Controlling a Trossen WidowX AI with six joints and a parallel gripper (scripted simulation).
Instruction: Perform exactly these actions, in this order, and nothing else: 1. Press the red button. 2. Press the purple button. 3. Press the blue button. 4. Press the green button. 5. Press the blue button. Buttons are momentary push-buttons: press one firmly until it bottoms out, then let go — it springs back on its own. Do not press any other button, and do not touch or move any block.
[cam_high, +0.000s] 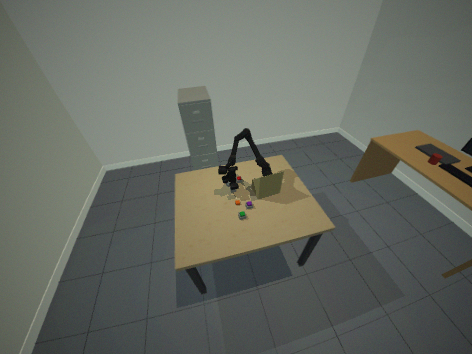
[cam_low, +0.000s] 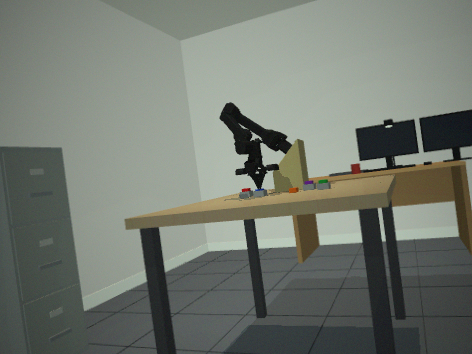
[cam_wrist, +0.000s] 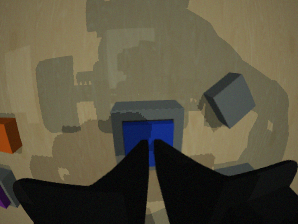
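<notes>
- The square blue push-button on its grey base (cam_wrist: 148, 137) is seen directly under the black parallel-jaw gripper (cam_wrist: 152, 145); in the wrist view the closed tips overlap the cap's near edge.
- The gripper is shut narrow, with nothing held, so the tips are used as a poker.
- In the exterior view the tips are seen at or just above the blue cap (cam_low: 259, 191); contact cannot be told for sure.
- The arm is folded high at the elbow, with the wrist pointed straight down at the wooden tabletop (cam_high: 280, 235).
- A grey cube block (cam_wrist: 230, 99) lies near, up and right of the button, apart from it.
- The red button (cam_low: 246, 190) sits just beside the blue one; a straight vertical push is judged to be needed.
</notes>
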